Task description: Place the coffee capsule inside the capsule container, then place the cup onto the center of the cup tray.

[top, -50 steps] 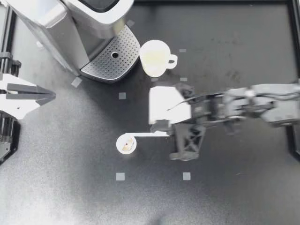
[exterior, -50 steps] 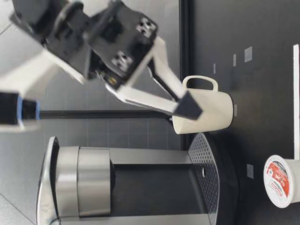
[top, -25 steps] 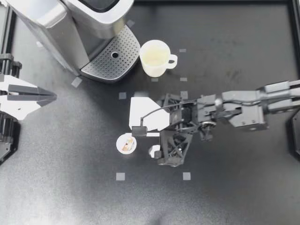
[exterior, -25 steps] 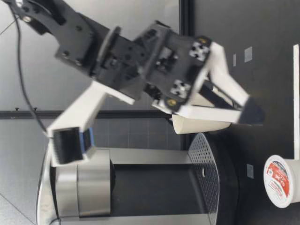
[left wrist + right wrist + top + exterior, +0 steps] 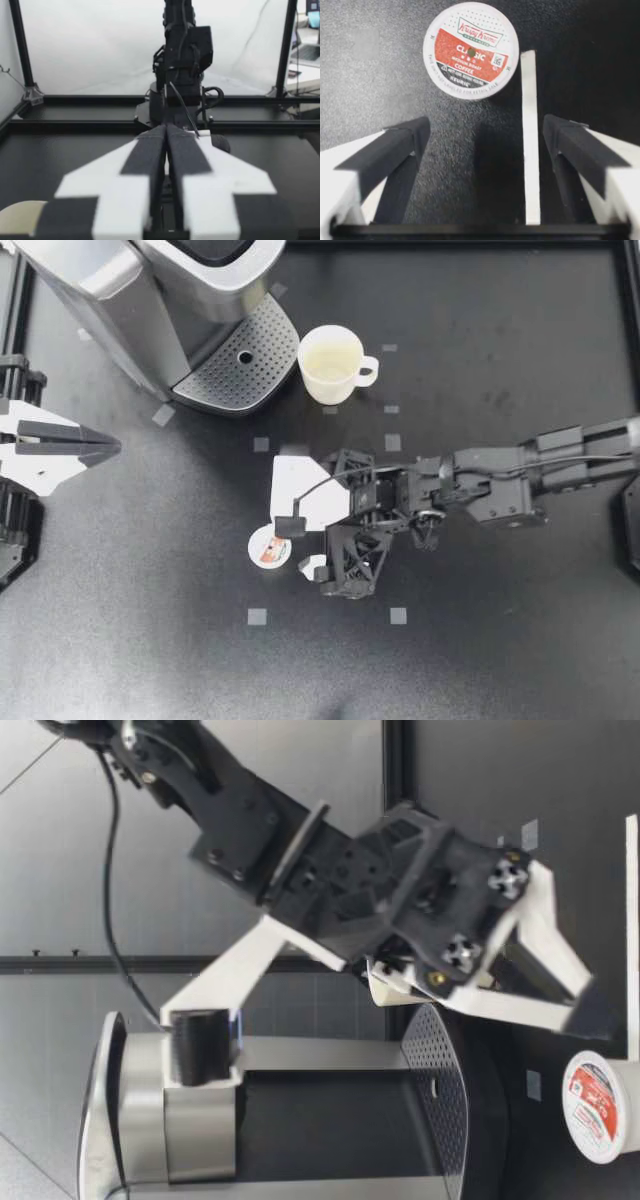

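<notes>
Dark table (image 5: 500, 640) carries the capsule (image 5: 269, 547), lying just ahead of my right gripper (image 5: 298, 548), whose fingers are spread wide. The cup (image 5: 332, 363) stands beside the tray (image 5: 240, 365). My left gripper (image 5: 100, 445) is pinched together, empty.

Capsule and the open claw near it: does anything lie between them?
Only table and a white strip, the right wrist view shows. The thin white strip runs between the right gripper's open fingers, beside the capsule.
</notes>
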`<state>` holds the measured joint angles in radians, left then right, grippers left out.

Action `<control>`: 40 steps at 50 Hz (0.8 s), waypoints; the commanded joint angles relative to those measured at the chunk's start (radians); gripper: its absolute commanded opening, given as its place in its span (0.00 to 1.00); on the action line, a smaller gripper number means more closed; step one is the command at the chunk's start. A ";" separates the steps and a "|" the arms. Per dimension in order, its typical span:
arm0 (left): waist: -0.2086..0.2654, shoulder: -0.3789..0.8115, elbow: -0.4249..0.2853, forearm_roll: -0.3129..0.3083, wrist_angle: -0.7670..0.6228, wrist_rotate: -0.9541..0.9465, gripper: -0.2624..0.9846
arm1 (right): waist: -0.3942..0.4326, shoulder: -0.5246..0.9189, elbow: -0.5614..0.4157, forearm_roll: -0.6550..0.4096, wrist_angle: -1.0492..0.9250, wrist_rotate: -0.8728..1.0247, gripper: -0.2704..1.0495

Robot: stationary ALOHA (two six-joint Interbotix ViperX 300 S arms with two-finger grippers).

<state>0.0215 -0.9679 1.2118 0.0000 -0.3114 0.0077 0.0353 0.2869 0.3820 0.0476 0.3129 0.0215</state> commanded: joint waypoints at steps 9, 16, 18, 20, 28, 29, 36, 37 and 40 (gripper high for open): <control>0.002 0.003 -0.014 0.002 -0.009 0.000 0.30 | 0.014 0.017 -0.051 -0.009 -0.029 0.000 0.90; 0.002 0.003 -0.014 0.002 -0.009 0.000 0.30 | 0.020 0.034 -0.067 -0.011 -0.043 0.000 0.90; 0.002 0.003 -0.015 0.002 -0.009 0.002 0.30 | 0.023 0.040 -0.075 -0.011 -0.043 -0.002 0.90; 0.000 0.003 -0.014 0.002 -0.009 0.003 0.30 | 0.025 0.044 -0.084 -0.011 -0.043 -0.002 0.90; 0.002 0.003 -0.012 0.002 -0.006 0.003 0.30 | 0.025 0.063 -0.109 -0.018 -0.044 -0.002 0.90; 0.002 0.003 -0.012 0.002 -0.006 0.003 0.30 | 0.025 0.066 -0.112 -0.020 -0.044 -0.002 0.90; 0.002 0.003 -0.015 0.002 -0.005 0.006 0.30 | 0.025 0.081 -0.135 -0.028 -0.044 0.000 0.90; 0.002 0.003 -0.015 0.002 -0.005 0.006 0.30 | 0.025 0.084 -0.140 -0.029 -0.044 0.000 0.90; 0.002 0.003 -0.015 0.002 -0.005 0.006 0.30 | 0.025 0.089 -0.146 -0.029 -0.044 0.000 0.90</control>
<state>0.0215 -0.9679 1.2118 0.0000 -0.3114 0.0123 0.0552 0.3912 0.2669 0.0199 0.2761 0.0215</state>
